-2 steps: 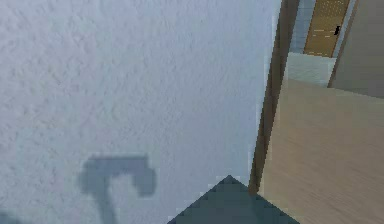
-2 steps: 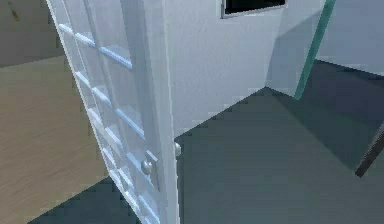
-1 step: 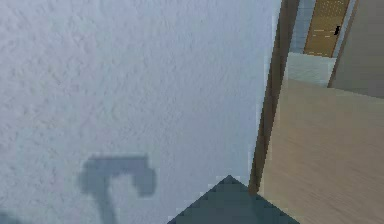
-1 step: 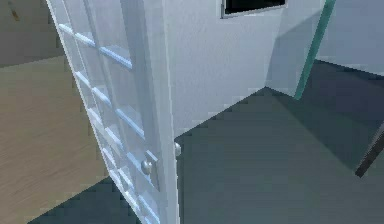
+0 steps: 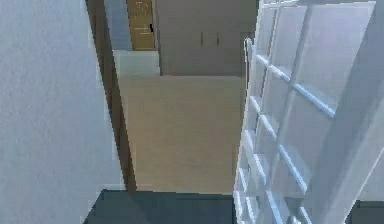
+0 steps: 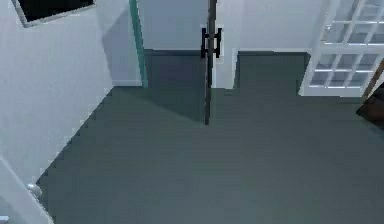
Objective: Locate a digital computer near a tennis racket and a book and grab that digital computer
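Observation:
Ahead in the forward view, a doorway (image 5: 180,110) leads from dark floor (image 5: 160,208) onto a pale beige floor (image 5: 185,130). A white glass-paned door (image 5: 300,120) stands swung open along the forward view's right. In the arm side view lies a wide stretch of dark grey floor (image 6: 200,160).
A brown door frame (image 5: 108,90) and a pale wall (image 5: 45,110) bound the doorway's left. Beyond it are grey cupboard doors (image 5: 205,38) and a wooden door (image 5: 141,25). The arm side view has a door seen edge-on with a black handle (image 6: 211,43), another paned door (image 6: 345,50) and a dark panel (image 6: 50,8) on the wall.

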Controlling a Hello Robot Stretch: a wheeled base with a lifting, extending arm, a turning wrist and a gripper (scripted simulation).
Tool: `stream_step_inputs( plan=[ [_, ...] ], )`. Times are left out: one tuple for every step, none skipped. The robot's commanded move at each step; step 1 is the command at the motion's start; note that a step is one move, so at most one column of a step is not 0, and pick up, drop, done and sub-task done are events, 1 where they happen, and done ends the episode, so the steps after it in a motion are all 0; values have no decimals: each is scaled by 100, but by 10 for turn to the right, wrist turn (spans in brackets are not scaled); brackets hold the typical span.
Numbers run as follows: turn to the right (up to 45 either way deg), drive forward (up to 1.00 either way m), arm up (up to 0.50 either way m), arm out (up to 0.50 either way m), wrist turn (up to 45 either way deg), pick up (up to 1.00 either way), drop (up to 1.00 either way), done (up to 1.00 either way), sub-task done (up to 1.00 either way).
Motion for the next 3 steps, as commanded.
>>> stream_step_inputs(
  plan=[
    [450,0,0,0,0,0,0,0,0],
    [420,0,0,0,0,0,0,0,0],
    [0,10,0,0,0,0,0,0,0]
  ],
)
